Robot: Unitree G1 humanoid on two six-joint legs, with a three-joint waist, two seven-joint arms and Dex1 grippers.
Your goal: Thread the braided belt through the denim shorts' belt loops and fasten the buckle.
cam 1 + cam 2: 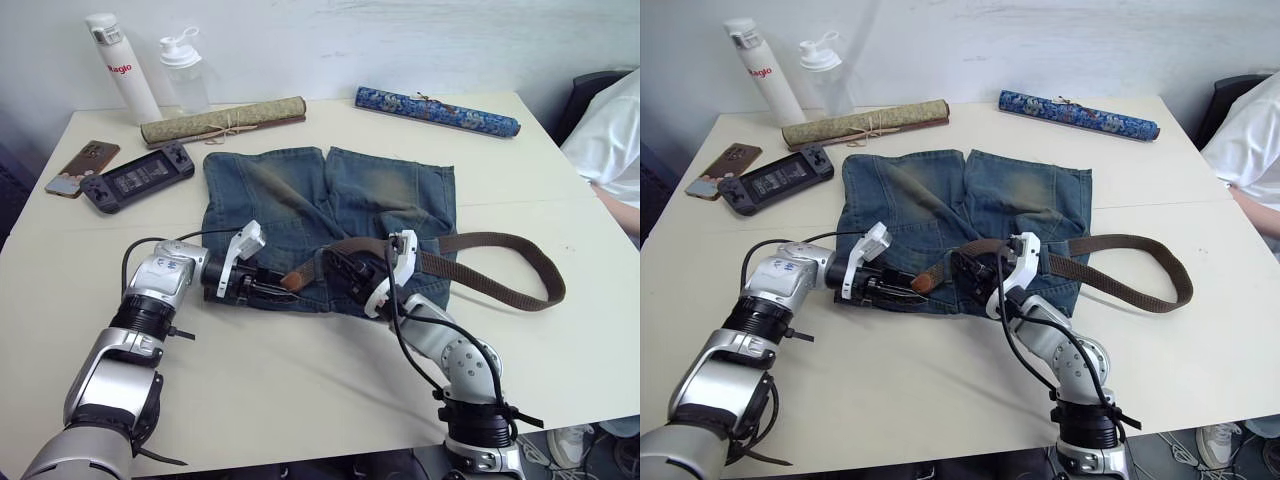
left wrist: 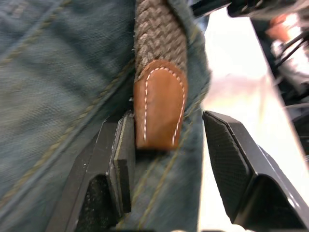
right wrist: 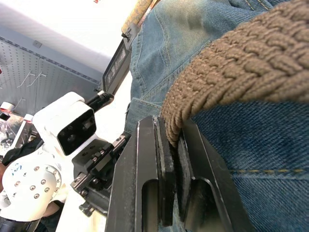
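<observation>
Two grippers: both at the waistband edge of the denim shorts [image 1: 330, 215], on the side nearest the table's front edge.
Left gripper [image 2: 164, 159]: fingers part open; the belt's tan leather tip lies between them, touching one pad, clear of the other.
Right gripper [image 3: 170, 145]: clamped narrow on the braided belt [image 1: 500, 270], strap pinched between both pads.
Braided belt: runs along the waistband, then loops out over bare table towards the right edge.
Denim shorts: flat at table centre, legs pointing to the back edge.
Table [image 1: 300, 390]: pale top.
Back edge: white bottle [image 1: 122, 68], clear bottle [image 1: 184, 72], rolled olive mat [image 1: 222, 120], blue patterned roll [image 1: 436, 111].
Left edge: game console [image 1: 137, 177], phone [image 1: 82, 167].
</observation>
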